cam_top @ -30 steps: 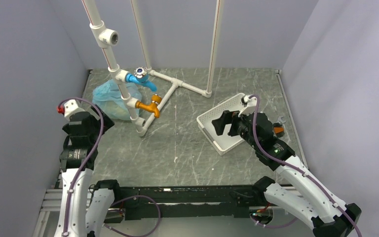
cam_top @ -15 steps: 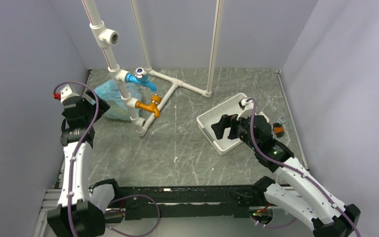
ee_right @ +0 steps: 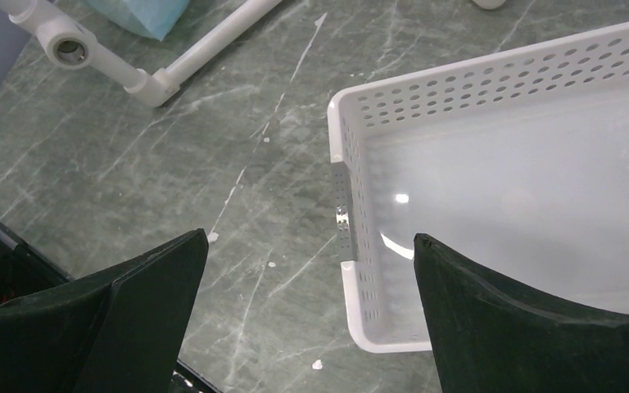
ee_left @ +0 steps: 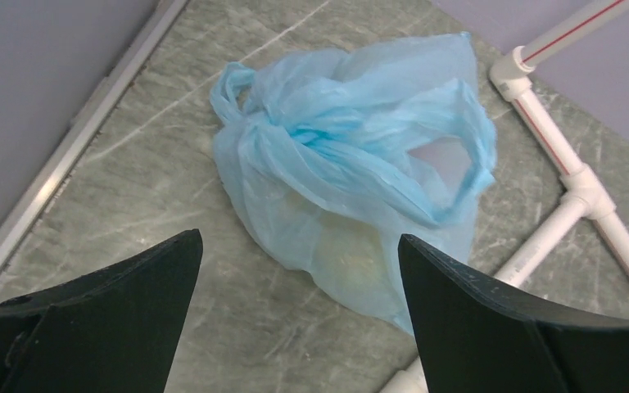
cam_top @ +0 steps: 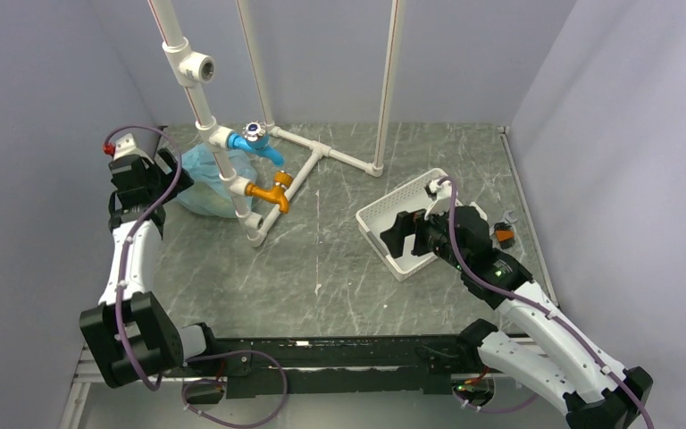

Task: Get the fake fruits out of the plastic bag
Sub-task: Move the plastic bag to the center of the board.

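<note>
Just above the bag (ee_left: 352,164), on its near side, the left gripper (ee_left: 296,237) is held with its jaws spread wide and nothing between them; no contact with the film is seen. Below it the bag lies slumped on the counter (cam_top: 322,259), its handles gathered into a bunched twist on top and one loop sticking out on the side away from the pipe (ee_left: 540,123). A gap in the mouth is turned toward that pipe. Pale yellow shapes, taken to be some of the fruits (ee_left: 340,255), show dimly through the lower film, so the fruits are judged to be all inside the bag; the others cannot be made out. The pipe runs just beside the bag; whether they touch cannot be told. Well apart from the bag, beyond the pipe, the right gripper (ee_right: 310,236) is likewise wide open and empty, poised over the rim of a basket (ee_right: 340,155).

The step in hand is judged to be the first grasp. It would be done best if the bunched twist or the loop were pinched, not the fruits through the film, since thin film slips and tears. The mouth should be kept clear of the pipe when the bag is lifted.
</note>
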Controlling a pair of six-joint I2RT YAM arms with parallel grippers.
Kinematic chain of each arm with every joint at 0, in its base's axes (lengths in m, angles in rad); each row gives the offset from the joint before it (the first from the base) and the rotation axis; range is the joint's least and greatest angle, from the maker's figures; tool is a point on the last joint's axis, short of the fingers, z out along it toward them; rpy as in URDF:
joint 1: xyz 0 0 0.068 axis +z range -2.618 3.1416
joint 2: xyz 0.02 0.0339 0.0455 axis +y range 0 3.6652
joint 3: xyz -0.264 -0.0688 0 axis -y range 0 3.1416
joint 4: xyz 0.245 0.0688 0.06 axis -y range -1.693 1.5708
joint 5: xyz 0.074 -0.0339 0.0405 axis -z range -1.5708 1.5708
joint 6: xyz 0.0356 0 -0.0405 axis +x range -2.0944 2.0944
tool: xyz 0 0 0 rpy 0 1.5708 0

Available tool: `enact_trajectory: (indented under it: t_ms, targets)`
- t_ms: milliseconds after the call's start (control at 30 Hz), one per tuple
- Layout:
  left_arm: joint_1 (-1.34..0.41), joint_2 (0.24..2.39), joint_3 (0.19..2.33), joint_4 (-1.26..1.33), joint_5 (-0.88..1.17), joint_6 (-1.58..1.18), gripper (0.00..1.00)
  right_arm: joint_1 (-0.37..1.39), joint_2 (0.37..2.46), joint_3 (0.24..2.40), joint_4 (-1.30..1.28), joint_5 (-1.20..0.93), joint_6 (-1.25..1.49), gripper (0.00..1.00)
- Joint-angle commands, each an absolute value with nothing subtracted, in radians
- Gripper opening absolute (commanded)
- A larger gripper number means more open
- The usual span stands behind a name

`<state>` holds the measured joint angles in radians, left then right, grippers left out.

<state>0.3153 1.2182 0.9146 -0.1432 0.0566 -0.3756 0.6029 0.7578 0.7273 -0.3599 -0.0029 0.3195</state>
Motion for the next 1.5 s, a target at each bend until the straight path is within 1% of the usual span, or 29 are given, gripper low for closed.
enact_trajectory:
  t_ms: [0,133,233,433,500,633,733,800,867,933,1067,1100,1133,1200,1300,1333,1433,1467]
  targets:
    - [0.352,1.285,0.988,-0.118,0.094,-0.287,0.96,0.603,0.773,0.803,-0.382,-0.013,0.297,1.0]
    - [0.368,1.326,0.973,-0.061,0.206,-0.285,0.99,0.603,0.79,0.842,-0.414,-0.026,0.306,1.0]
    - [0.368,1.4,1.038,-0.136,0.259,-0.277,0.99,0.604,0.786,0.849,-0.426,-0.052,0.318,1.0]
    - [0.382,1.501,1.103,-0.248,0.19,-0.285,0.98,0.603,0.753,0.824,-0.437,-0.073,0.341,1.0]
    - [0.383,1.536,1.119,-0.264,0.208,-0.289,0.98,0.604,0.748,0.819,-0.443,-0.069,0.344,1.0]
    - [0.386,1.59,1.136,-0.26,0.267,-0.299,0.9,0.602,0.747,0.809,-0.446,-0.07,0.348,1.0]
    - [0.386,1.586,1.128,-0.255,0.254,-0.295,0.8,0.603,0.749,0.81,-0.452,-0.07,0.352,1.0]
    - [0.387,1.582,1.127,-0.254,0.247,-0.296,0.76,0.603,0.747,0.809,-0.455,-0.067,0.355,1.0]
    - [0.386,1.581,1.13,-0.253,0.251,-0.292,0.65,0.603,0.747,0.805,-0.456,-0.068,0.357,1.0]
    - [0.386,1.581,1.133,-0.258,0.253,-0.289,0.57,0.603,0.751,0.807,-0.458,-0.069,0.357,1.0]
    - [0.385,1.578,1.139,-0.271,0.238,-0.283,0.37,0.603,0.76,0.812,-0.461,-0.075,0.36,1.0]
    - [0.386,1.576,1.14,-0.278,0.233,-0.281,0.3,0.604,0.762,0.811,-0.46,-0.078,0.36,1.0]
    - [0.386,1.571,1.139,-0.281,0.224,-0.281,0.25,0.603,0.764,0.81,-0.459,-0.08,0.36,1.0]
    - [0.386,1.559,1.137,-0.292,0.195,-0.281,0.18,0.603,0.769,0.812,-0.461,-0.083,0.362,1.0]
    - [0.386,1.536,1.145,-0.337,0.136,-0.292,0.02,0.603,0.777,0.813,-0.462,-0.096,0.359,1.0]
    - [0.386,1.522,1.148,-0.36,0.111,-0.302,0.0,0.602,0.779,0.813,-0.463,-0.097,0.359,1.0]
    - [0.379,1.461,1.125,-0.449,0.01,-0.353,0.0,0.604,0.786,0.807,-0.455,-0.101,0.365,1.0]
    - [0.371,1.43,1.12,-0.489,-0.057,-0.379,0.0,0.603,0.791,0.803,-0.449,-0.101,0.374,1.0]
